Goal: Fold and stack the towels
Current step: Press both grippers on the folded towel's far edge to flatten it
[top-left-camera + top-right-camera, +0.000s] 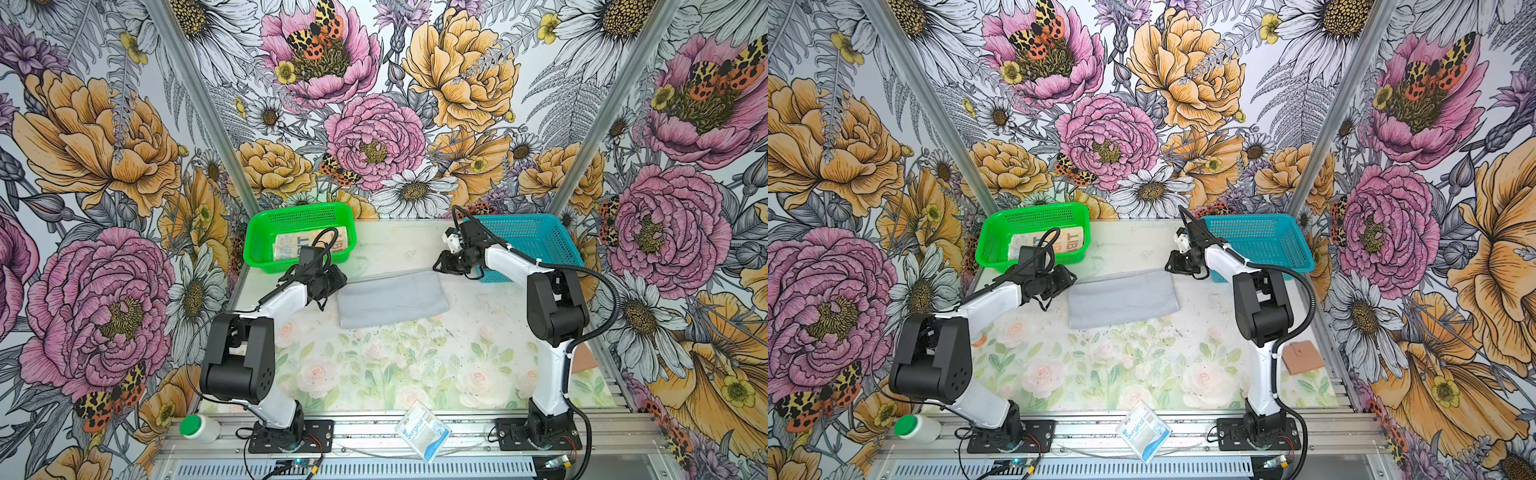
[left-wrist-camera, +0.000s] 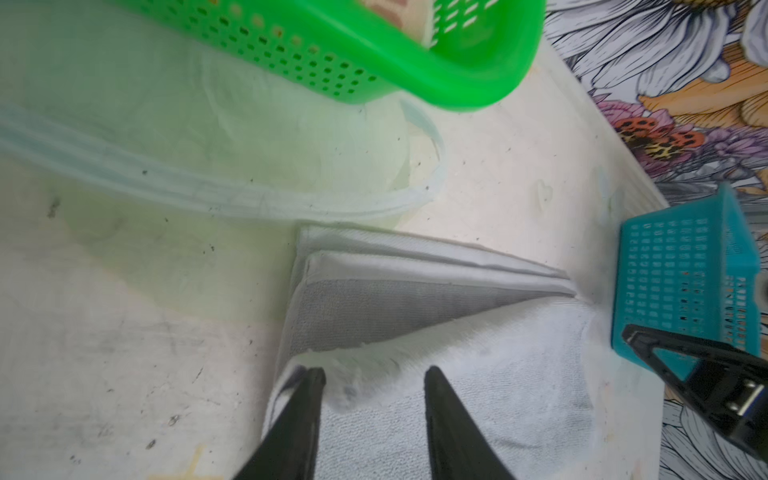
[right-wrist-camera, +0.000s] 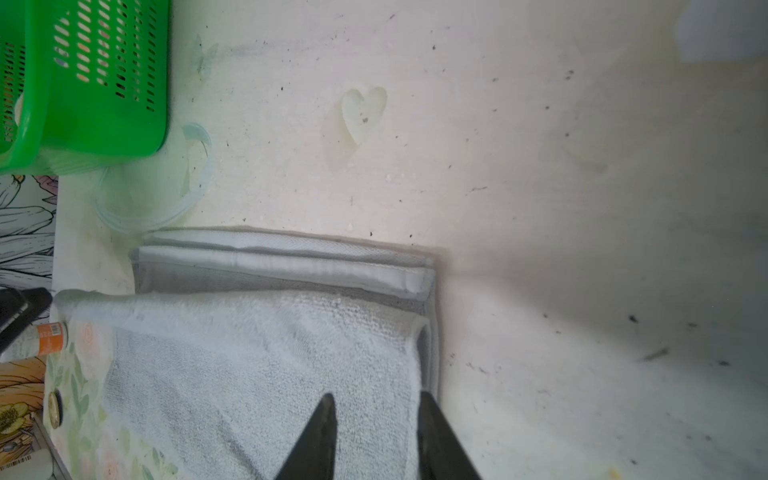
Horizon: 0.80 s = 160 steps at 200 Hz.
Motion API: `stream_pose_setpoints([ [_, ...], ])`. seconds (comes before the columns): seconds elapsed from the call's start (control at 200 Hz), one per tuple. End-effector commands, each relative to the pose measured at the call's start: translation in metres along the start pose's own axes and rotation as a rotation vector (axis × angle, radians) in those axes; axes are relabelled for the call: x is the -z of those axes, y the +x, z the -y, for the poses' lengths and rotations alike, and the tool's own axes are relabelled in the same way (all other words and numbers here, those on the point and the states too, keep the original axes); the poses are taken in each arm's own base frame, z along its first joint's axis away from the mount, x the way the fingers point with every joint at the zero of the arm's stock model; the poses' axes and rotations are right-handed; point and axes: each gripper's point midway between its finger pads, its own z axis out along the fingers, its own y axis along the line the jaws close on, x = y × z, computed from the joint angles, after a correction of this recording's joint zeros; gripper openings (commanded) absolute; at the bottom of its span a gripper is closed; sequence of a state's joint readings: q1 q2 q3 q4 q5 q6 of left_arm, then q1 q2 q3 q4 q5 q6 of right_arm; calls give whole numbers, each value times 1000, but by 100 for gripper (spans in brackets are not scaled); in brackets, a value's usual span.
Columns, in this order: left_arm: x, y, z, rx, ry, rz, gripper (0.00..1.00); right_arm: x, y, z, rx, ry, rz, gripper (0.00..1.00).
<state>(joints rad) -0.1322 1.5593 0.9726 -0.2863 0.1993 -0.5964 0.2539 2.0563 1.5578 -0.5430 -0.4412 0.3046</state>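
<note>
A plain light grey towel [image 1: 392, 299] lies folded in half in the middle of the table, seen in both top views. Its upper layer stops short of the far hemmed edge [image 2: 415, 257]. My left gripper [image 2: 374, 374] hovers open over the towel's left far corner, both fingers apart with only cloth below. My right gripper [image 3: 377, 398] stands open over the right far corner, one finger at the cloth's side edge. Neither holds the cloth. A folded towel with "RABBIT" lettering [image 1: 291, 245] lies in the green basket [image 1: 299, 210], partly hidden by the left wrist.
A teal basket [image 1: 519, 218] stands at the back right, just behind the right gripper. A clear ring [image 2: 249, 199] lies beside the green basket. At the front edge are a white bottle with a green cap [image 1: 199, 428] and a "Surgical" packet [image 1: 422, 430]. A brown square [image 1: 1302, 357] lies at the right.
</note>
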Motion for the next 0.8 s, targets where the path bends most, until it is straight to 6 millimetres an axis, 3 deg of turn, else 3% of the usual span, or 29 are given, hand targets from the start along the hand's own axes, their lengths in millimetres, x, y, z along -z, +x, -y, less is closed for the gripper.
stream_pose_setpoints([
  [0.0,28,-21,18,-78,28,121,55,34,-15,-19,88,16,93,44],
  [0.15,34,7,3,-112,-22,115,62,46,9,-35,93,-5,100,45],
  [0.23,27,25,-7,-121,-47,76,64,42,25,-39,87,-17,87,45],
  [0.305,20,30,-14,-119,-72,60,64,35,33,-35,74,-1,73,45],
  [0.545,-4,7,-21,-113,-149,71,63,25,14,-22,88,60,97,46],
  [0.796,-28,8,-27,-107,-171,30,56,4,-3,-6,75,76,88,46],
])
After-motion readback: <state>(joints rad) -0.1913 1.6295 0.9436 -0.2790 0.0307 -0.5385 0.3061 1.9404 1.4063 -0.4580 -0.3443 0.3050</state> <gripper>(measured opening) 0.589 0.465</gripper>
